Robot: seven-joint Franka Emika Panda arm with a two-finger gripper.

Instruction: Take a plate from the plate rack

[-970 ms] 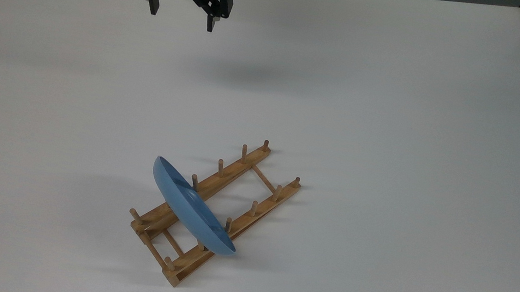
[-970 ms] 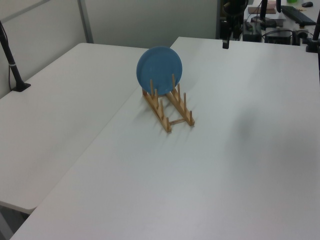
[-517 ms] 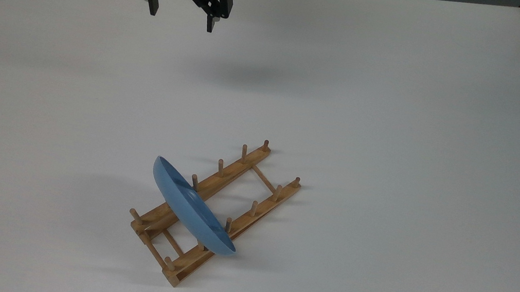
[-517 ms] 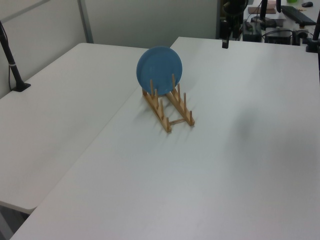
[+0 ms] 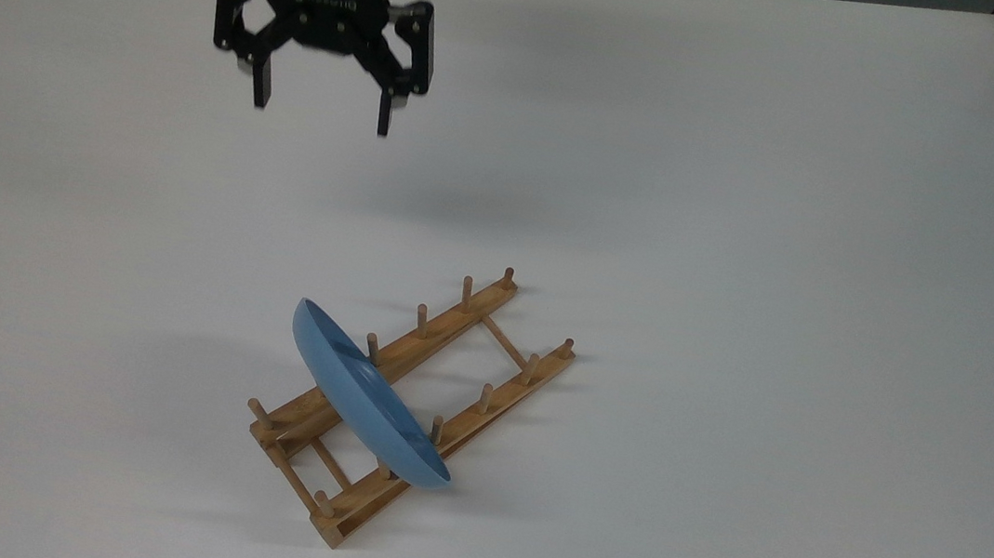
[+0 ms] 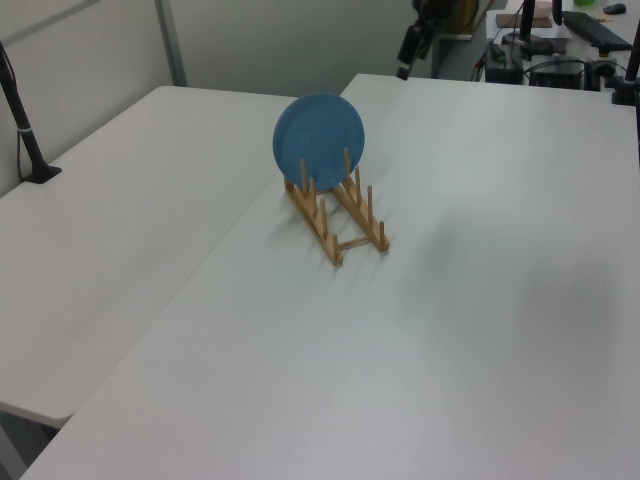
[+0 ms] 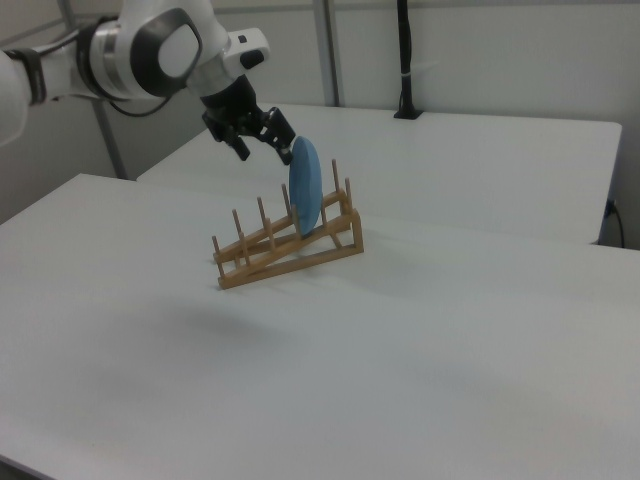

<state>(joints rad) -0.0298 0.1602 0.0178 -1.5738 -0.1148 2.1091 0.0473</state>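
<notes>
The black two-finger gripper (image 5: 320, 117) is hanging in the air above the white table (image 5: 749, 205), its fingers (image 5: 261, 91) spread wide apart and holding nothing; in the top view it is sitting toward the upper left, well apart from the rack below it; in the right view the gripper (image 7: 265, 149) is showing at the end of the white and grey robot arm (image 7: 150, 50), just to the right view's left of the plate's upper edge, though whether it is truly close there I cannot tell; in the left view the gripper (image 6: 410, 45) is appearing at the far end of the table. The round, shallow, light-blue plate (image 5: 367, 395) is standing on edge in the light-brown wooden plate rack (image 5: 472, 332), leaning between upright pegs near the rack's lower-left end in the top view; in the left view the plate (image 6: 319, 141) is facing the camera at the far end of the rack (image 6: 340, 225); in the right view the plate (image 7: 304, 186) is showing edge-on at the right view's right end of the rack (image 7: 270, 255); the rack is lying diagonally on the table.
</notes>
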